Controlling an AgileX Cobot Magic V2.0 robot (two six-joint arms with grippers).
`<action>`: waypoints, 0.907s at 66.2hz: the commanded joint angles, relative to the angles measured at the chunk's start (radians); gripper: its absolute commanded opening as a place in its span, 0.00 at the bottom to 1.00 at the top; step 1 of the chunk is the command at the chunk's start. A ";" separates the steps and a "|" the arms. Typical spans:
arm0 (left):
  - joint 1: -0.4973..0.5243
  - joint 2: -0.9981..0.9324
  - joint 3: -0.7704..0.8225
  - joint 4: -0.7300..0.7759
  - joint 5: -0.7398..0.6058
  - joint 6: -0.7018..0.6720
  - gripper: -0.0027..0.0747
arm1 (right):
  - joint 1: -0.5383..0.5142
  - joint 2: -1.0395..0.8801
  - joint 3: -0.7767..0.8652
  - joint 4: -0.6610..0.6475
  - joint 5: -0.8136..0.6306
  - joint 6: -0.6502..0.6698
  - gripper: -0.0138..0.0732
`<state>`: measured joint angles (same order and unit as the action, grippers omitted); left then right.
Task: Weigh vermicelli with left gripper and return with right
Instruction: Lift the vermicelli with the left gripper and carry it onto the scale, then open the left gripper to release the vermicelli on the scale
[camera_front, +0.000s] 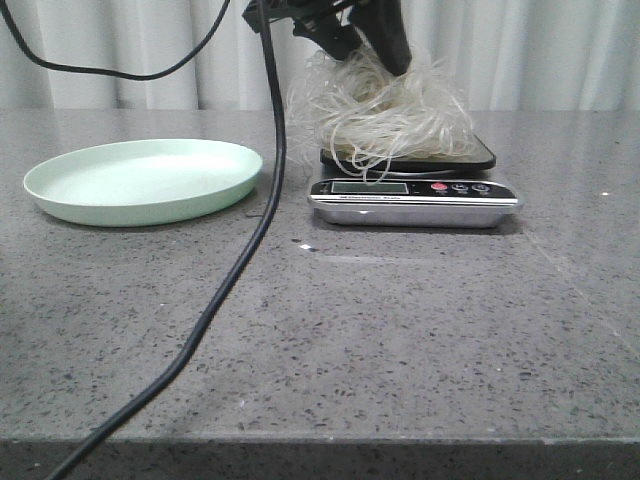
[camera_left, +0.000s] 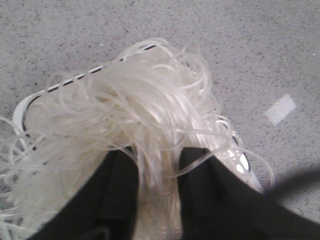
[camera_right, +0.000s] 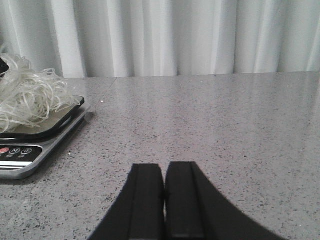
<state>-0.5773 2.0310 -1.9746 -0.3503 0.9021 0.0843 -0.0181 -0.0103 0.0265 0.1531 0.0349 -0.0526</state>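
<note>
Nearest the front camera: a black cable runs diagonally across the grey table, from the front edge up past the plate to the left arm. It hangs between plate and scale, so it's a snag risk for any return move.

Mid-table left: mint-green plate, empty. To its right, a narrow gap away: kitchen scale with the vermicelli piled on its dark platform, strands spilling over the front edge toward the display. Display reading too small to tell.

Left gripper is down in the pile; in its wrist view the two fingers sit with a bunch of strands clamped between them, so it's grasping the vermicelli, not let go. Can't tell if the full weight rests on the scale while held.

Right gripper hangs low over bare table right of the scale, fingers pressed together, holding nothing.

Progress, as a judgement: transfer to the scale looks done or nearly so. Left: release, clear the arm, read the weight, then right arm picks up and takes the vermicelli to the plate.

Far back: white curtain.
</note>
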 joint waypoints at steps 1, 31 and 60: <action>-0.007 -0.052 -0.043 -0.049 -0.056 -0.005 0.64 | 0.002 -0.017 -0.007 -0.001 -0.074 0.001 0.36; 0.071 -0.138 -0.244 0.063 0.188 -0.005 0.59 | 0.002 -0.017 -0.007 -0.001 -0.074 0.001 0.36; 0.150 -0.454 -0.044 0.178 0.203 -0.001 0.34 | 0.002 -0.017 -0.007 -0.001 -0.074 0.001 0.36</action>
<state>-0.4301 1.6999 -2.0886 -0.1915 1.1645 0.0843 -0.0181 -0.0103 0.0265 0.1531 0.0349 -0.0526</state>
